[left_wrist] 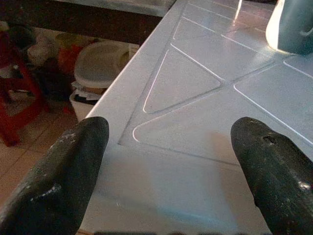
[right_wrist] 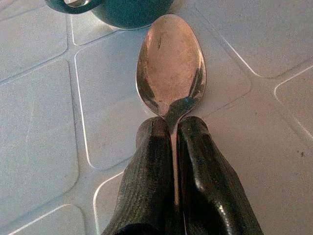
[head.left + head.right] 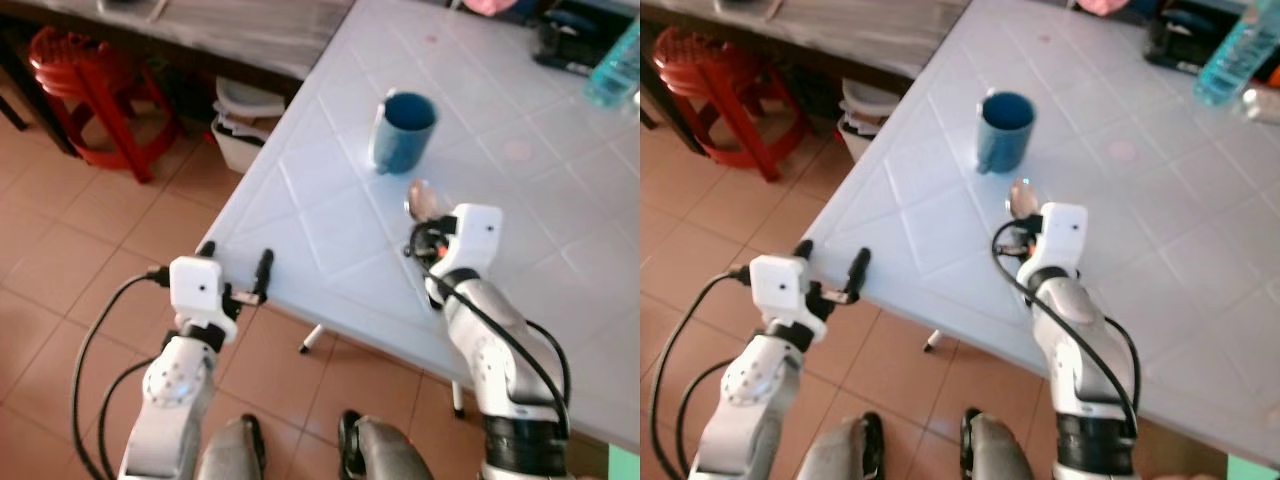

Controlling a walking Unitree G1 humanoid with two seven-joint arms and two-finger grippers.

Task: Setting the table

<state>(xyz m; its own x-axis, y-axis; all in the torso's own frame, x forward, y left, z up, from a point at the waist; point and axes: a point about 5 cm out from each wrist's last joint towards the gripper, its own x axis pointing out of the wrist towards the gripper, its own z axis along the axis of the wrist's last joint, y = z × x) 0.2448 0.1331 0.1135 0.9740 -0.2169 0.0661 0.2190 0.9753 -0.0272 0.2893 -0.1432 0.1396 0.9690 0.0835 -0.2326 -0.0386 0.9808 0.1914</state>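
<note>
**Jaws: right clamped on spoon, left spread wide**

Right gripper (image 2: pixel 173 147) jaws pinch the spoon (image 2: pixel 171 66) handle, bowl over the worktop (image 3: pixel 330 240) near the mug (image 3: pixel 403 130). Left gripper (image 3: pixel 235 262) jaws hold nothing, at the worktop corner.

A red stool (image 3: pixel 85 85) is standing on the tiled floor (image 3: pixel 60 270) at the far left, beside a dark wooden bench (image 3: pixel 230 35). A white bin (image 3: pixel 243 125) is sitting on the floor between the bench and the table edge. A clear blue bottle (image 3: pixel 1238 50) is standing at the table's far right, with a black object (image 3: pixel 572 45) lying just beside it.
</note>
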